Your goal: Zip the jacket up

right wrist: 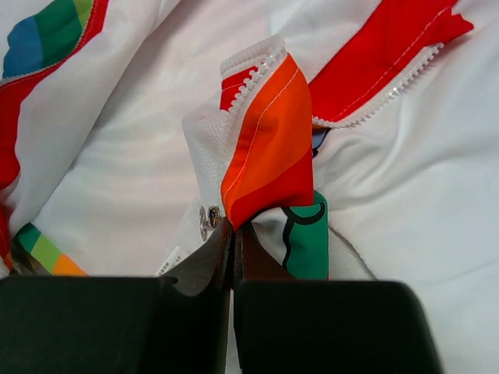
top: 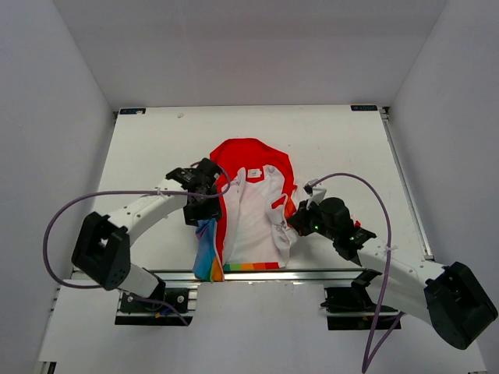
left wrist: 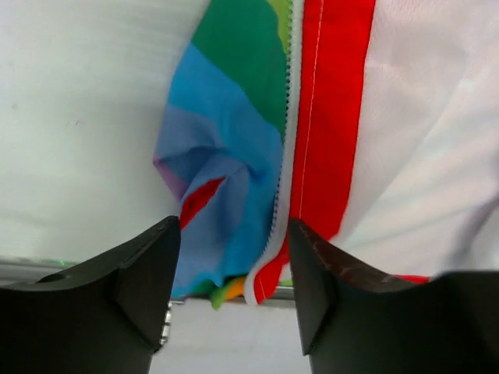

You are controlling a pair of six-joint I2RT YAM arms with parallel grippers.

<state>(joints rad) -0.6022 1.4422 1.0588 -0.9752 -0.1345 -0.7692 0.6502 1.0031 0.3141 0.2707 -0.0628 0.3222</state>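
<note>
The jacket [top: 253, 210] lies open on the table, red hood at the far end and white lining facing up. My left gripper [top: 201, 204] hovers over its left front edge. In the left wrist view this gripper [left wrist: 232, 234] is open, and the rainbow-striped panel [left wrist: 226, 140] and white zipper [left wrist: 285, 156] show between its fingers, untouched. My right gripper [top: 295, 222] is at the jacket's right front edge. In the right wrist view it [right wrist: 234, 234] is shut on a raised fold of orange-red fabric [right wrist: 269, 148] edged with zipper teeth [right wrist: 253, 66]. A small metal piece [right wrist: 207, 218] sits beside the left finger.
The white table [top: 156, 148] ends at a metal rail [top: 327, 274] along the near edge, right under the jacket's hem. Purple cables [top: 54, 226] loop off both arms. Grey walls enclose the table on three sides.
</note>
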